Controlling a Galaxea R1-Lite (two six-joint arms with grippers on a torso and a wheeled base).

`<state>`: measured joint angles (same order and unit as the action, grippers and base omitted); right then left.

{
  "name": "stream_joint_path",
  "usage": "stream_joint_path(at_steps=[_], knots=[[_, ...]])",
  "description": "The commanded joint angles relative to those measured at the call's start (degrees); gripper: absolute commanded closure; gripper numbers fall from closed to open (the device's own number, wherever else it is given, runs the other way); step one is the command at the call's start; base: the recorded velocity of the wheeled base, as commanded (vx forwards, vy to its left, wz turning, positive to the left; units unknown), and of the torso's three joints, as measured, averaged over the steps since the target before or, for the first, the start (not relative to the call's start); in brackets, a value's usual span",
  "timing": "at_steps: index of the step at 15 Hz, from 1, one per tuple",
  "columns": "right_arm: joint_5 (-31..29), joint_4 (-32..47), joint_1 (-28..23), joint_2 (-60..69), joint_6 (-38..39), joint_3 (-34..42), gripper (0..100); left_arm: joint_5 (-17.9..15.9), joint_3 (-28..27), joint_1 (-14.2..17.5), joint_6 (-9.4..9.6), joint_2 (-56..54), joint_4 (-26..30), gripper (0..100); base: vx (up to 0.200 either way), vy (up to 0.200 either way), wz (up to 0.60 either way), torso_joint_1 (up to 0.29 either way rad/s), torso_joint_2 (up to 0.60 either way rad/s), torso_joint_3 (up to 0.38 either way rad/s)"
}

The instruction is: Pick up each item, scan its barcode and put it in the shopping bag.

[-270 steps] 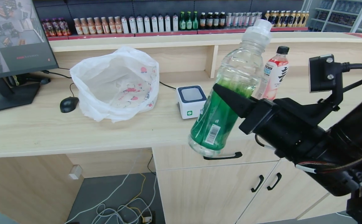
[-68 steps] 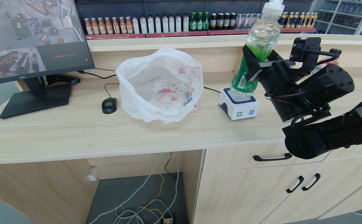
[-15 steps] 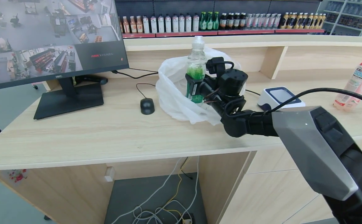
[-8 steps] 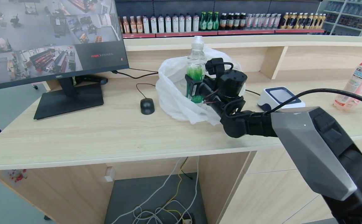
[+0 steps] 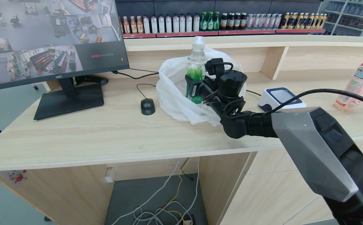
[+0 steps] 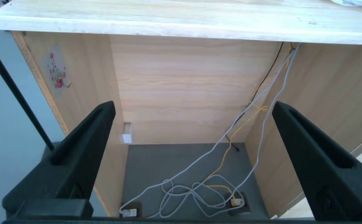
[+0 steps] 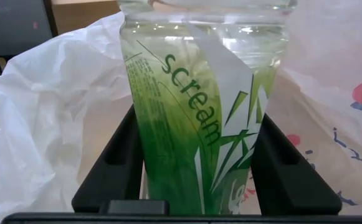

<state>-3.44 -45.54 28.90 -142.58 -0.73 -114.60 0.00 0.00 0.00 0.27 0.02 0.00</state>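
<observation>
Two bottles belong to this checkout job, and one of them, the green-labelled bottle (image 5: 196,67), stands upright in the right gripper (image 5: 194,91), whose black fingers are clamped on its label from both sides. The right arm stretches across the light wooden counter (image 5: 106,134) and holds the bottle in the open mouth of the white shopping bag (image 5: 172,97); the clear neck and cap rise above the bag's rim, and whether the base touches the bottom of the bag is hidden by the plastic. The pink-labelled bottle (image 5: 358,82) stands upright near the counter's right end, well apart from the bag, with the small white barcode scanner (image 5: 280,97) between them. A black mouse (image 5: 147,106) lies just left of the bag, and a monitor (image 5: 50,37) stands farther left. The left gripper (image 6: 193,109) is held out in front of the counter with its jaws spread wide and nothing between them, loose cables (image 6: 199,186) on the floor beyond it
</observation>
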Motion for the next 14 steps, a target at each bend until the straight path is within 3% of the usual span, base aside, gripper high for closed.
stream_joint_path(at_steps=[1,14], knots=[[0.01,-0.16,-0.25,0.20,0.03,0.01,100,0.00,0.00,0.00,0.00,-0.02,0.00,0,0.000,0.000,0.00,0.000,0.00,0.000],[0.01,-0.69,0.10,-1.38,0.03,0.01,100,0.00,0.00,0.00,0.00,-0.02,0.00,0,0.000,0.000,0.00,0.000,0.00,0.000]])
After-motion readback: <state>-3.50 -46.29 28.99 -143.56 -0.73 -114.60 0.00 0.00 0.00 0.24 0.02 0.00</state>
